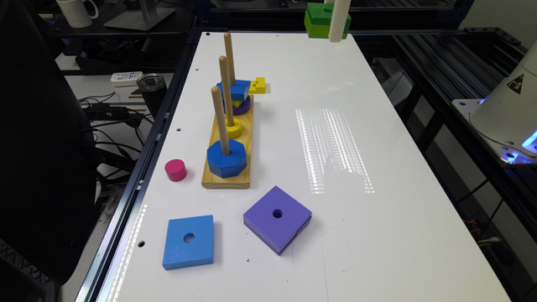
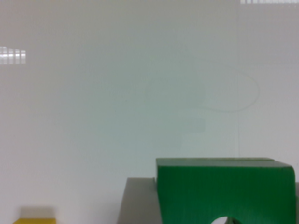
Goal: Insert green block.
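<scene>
In the exterior view the green block [image 1: 322, 19], dark green over lime green, hangs in the air above the far end of the white table [image 1: 319, 138], well beyond the wooden peg base [image 1: 228, 147] and off toward the exterior view's right of it, with a white part of the gripper [image 1: 339, 21] crossing in front of it. The peg base carries three upright pegs: the nearest holds a blue octagon [image 1: 227, 158], the middle one a yellow ring [image 1: 233, 127], and the farthest a blue block [image 1: 235, 89] stacked over yellow and purple pieces. A small yellow block [image 1: 257, 85] lies just beside the far end of the base, a pink cylinder [image 1: 175, 170] sits near its closest corner, and a blue square [image 1: 188, 241] and a purple square [image 1: 277, 218] (each with a round centre hole) lie flat in front of it. In the wrist view the green block [image 2: 224, 191] shows close up over the white table [image 2: 117, 93], part of its round hole visible at its edge, and a yellow piece [image 2: 35, 220] peeks in at a corner; whether the gripper is clamped on the block or spread apart I cannot tell.
</scene>
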Motion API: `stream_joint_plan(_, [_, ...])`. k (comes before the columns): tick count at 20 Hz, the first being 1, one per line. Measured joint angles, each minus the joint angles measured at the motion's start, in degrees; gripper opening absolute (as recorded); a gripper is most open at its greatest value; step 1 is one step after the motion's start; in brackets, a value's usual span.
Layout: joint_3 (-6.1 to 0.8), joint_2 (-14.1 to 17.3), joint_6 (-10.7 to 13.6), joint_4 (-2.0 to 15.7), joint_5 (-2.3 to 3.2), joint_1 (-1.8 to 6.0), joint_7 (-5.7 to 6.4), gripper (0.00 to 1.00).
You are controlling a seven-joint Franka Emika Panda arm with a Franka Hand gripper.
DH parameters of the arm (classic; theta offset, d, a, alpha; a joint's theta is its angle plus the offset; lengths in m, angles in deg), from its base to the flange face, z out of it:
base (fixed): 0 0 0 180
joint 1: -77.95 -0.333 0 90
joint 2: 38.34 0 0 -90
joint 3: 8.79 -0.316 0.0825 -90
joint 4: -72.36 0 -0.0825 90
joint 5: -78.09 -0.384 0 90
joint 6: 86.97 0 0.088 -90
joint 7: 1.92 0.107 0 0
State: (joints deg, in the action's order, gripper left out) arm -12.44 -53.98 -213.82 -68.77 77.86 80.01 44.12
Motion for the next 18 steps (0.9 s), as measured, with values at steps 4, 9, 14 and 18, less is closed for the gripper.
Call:
stream_joint_plan(4, [-0.49, 0.12, -0.43, 0.05, -0.03, -0.01, 0.27, 0.0])
stream_joint_plan(9, [-1.41, 1.17, -1.73, 0.61, -0.31, -0.01, 0.77, 0.0])
stream_joint_plan(14, [-2.71, 3.62, -2.3, 2.91, -0.36, -0.02, 1.96, 0.0])
stream_joint_plan(18, [-3.86, 6.58, -2.3, 5.97, -0.36, -0.01, 3.14, 0.0])
